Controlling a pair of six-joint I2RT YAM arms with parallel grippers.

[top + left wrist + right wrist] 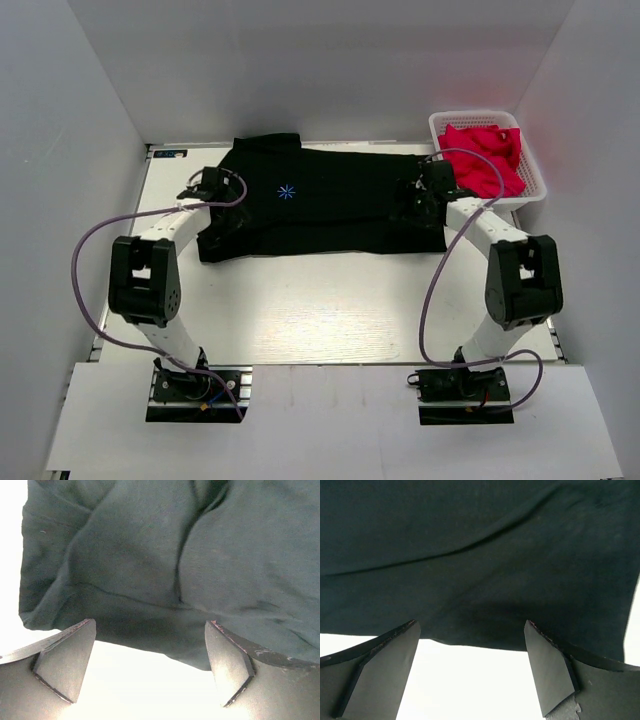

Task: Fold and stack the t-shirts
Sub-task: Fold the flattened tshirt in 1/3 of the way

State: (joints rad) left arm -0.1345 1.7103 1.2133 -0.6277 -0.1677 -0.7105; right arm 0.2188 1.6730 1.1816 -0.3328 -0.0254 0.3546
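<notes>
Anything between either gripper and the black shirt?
Nothing visible: the left gripper and right gripper are open at the shirt edge, with only table showing between. The basket is off to the side.

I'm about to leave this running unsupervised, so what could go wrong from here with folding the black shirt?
The left pincer is open at a bunched, creased edge of the t-shirt, so it may pinch extra layers or only one, which would skew the fold. The right pincer, also open, sits close to the basket of red cloth; a wide swing could knock it.
</notes>
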